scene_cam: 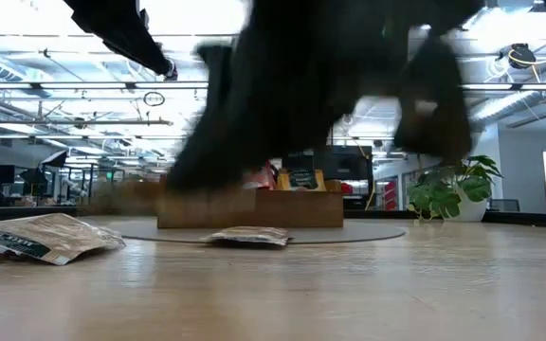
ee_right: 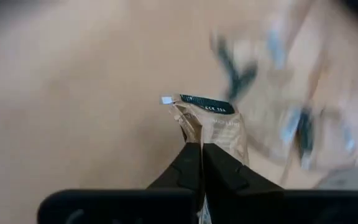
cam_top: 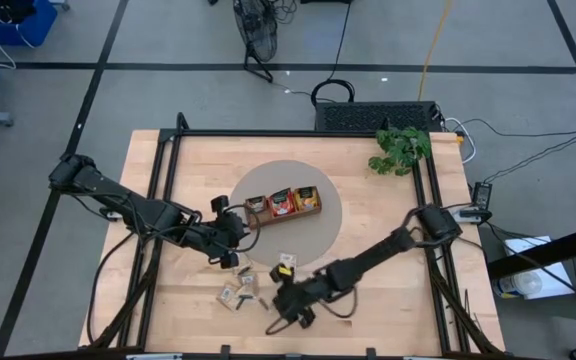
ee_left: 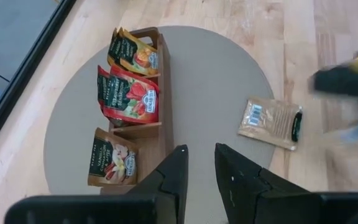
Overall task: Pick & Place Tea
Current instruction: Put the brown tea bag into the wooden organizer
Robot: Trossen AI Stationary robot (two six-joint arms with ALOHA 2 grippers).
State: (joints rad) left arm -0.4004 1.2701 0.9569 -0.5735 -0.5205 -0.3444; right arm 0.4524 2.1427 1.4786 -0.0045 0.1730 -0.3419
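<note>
The tea is small flat sachets. Three stand in the compartments of the wooden tray (cam_top: 283,203) (ee_left: 143,124), a yellow one, a red one and a beige one. One beige sachet (ee_left: 271,122) (cam_top: 288,261) lies flat on the round grey mat, and several lie on the bare table (cam_top: 238,291) (scene_cam: 50,237). My left gripper (ee_left: 199,163) (cam_top: 233,230) hovers open at the tray's left end, touching nothing. My right gripper (ee_right: 202,152) (cam_top: 286,300) is near the loose sachets, shut on a beige sachet (ee_right: 219,127). My right gripper pinches the beige sachet between its two fingertips by one edge (ee_right: 196,134), near a corner. The rest of the sachet, with its dark printed band (ee_right: 207,104), sticks out beyond the fingers. It seems lifted clear of the table.
The round grey mat (cam_top: 323,235) carries the tray at the table's middle. A potted plant (cam_top: 400,148) stands at the far right corner. Black frame rails (cam_top: 168,170) run along the table's sides. Bare wood lies between the mat and the near edge.
</note>
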